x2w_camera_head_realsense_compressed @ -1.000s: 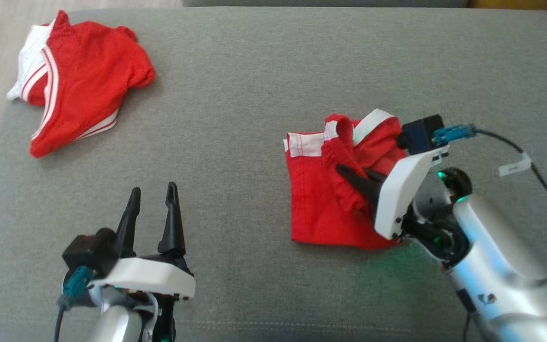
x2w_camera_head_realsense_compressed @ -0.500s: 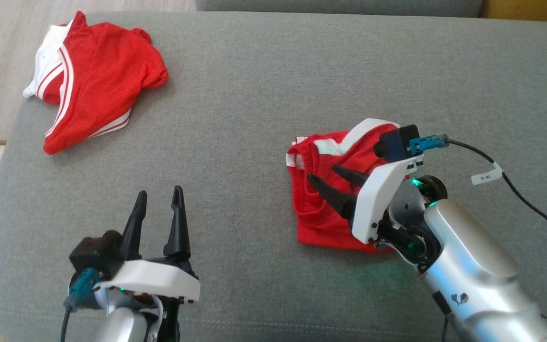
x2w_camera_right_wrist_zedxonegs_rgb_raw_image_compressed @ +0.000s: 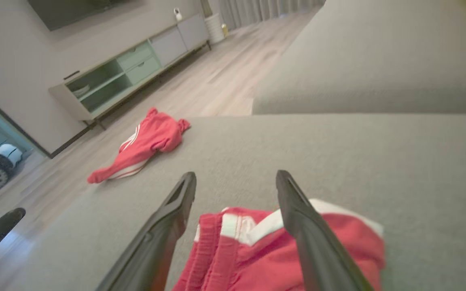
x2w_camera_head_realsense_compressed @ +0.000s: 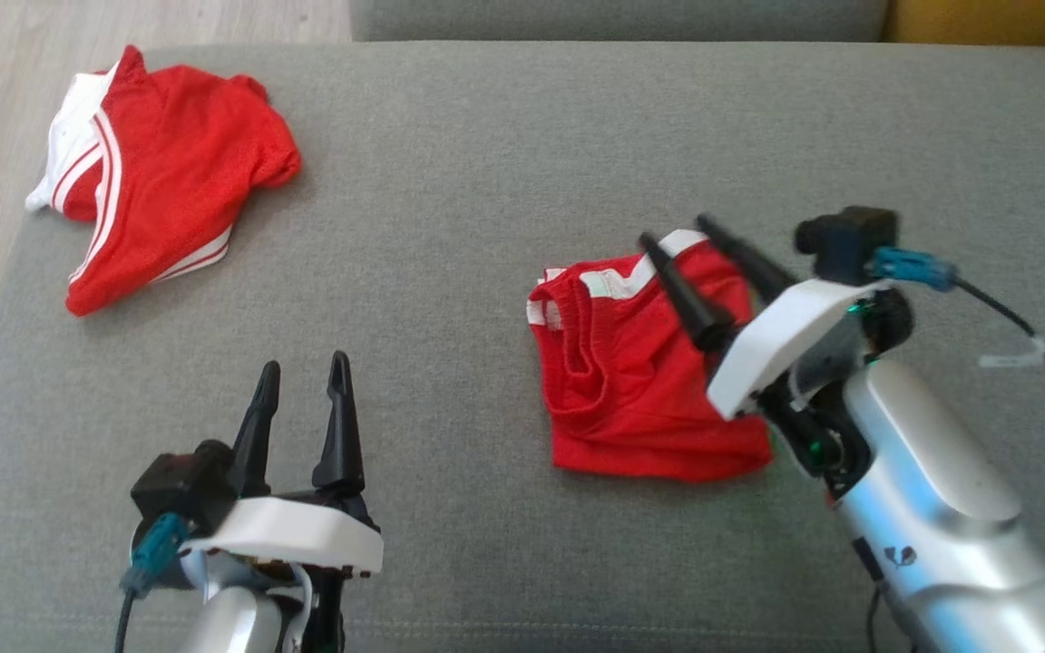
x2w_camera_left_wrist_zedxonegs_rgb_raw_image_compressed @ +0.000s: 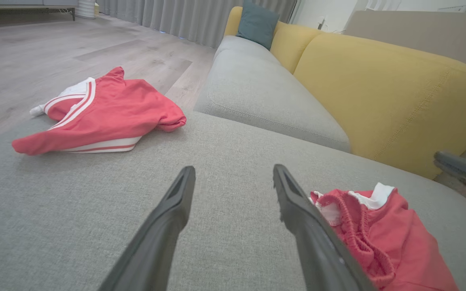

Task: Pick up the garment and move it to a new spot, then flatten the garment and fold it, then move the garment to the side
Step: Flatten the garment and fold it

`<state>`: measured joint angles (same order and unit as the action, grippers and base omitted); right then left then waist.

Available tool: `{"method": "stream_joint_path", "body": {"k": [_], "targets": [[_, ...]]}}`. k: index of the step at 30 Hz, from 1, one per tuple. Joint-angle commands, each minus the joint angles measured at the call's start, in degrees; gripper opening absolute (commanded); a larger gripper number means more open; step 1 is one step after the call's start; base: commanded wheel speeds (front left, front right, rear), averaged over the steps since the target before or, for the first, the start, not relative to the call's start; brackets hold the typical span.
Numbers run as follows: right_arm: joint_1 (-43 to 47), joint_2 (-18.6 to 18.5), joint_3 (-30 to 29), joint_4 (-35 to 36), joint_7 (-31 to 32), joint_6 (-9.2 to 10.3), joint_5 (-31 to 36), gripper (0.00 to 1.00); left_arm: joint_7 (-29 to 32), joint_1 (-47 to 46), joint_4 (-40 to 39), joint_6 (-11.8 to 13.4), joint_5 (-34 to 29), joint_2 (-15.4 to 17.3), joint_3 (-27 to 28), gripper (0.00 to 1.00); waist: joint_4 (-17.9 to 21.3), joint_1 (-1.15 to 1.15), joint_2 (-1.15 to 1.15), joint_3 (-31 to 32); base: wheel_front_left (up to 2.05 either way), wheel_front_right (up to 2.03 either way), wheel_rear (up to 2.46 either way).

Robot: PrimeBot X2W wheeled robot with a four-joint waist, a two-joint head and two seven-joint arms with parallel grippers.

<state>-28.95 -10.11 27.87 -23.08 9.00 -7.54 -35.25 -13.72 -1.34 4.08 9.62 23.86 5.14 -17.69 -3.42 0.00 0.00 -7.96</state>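
Red garment lies loose on the grey cushion, under the right gripper, whose jaws are spread and hold nothing.

It sits right of centre, folded into a compact, roughly square bundle. Its elastic waistband and white trim are rumpled along the far-left edge, and one layer is doubled over another. The left gripper hovers near the front-left of the cushion, well apart from the garment, its jaws also spread and empty. A second red garment lies at the far-left corner. Moving the garment to a new spot looks finished, so folding seems to be the step in hand. The next move calls for the right arm to draw back off the garment. The folded garment should then be tidied and moved to the side.
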Motion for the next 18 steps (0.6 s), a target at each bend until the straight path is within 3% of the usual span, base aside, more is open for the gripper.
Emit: {"method": "stream_joint_path", "body": {"k": [1,6,18], "targets": [[-1.87,0.07,-0.67,1.93,-2.42,0.05,2.16,1.0,-0.63,-1.47,-1.91,0.32,-0.18,0.18,1.98,1.0,0.4,0.0,0.0,0.34,0.0,0.0,0.0],[1.5,0.81,-6.45,2.62,-9.51,0.05,10.11,1.0,-0.99,-1.54,-1.49,0.35,-0.49,-0.07,2.52,1.0,1.65,0.0,0.0,1.4,0.0,0.0,0.0],[15.47,6.36,-19.77,9.13,-17.84,0.05,22.79,1.0,-1.26,1.2,-0.35,0.02,-3.98,-0.34,4.15,1.0,4.1,0.0,0.0,4.75,0.0,0.0,0.0]]}}
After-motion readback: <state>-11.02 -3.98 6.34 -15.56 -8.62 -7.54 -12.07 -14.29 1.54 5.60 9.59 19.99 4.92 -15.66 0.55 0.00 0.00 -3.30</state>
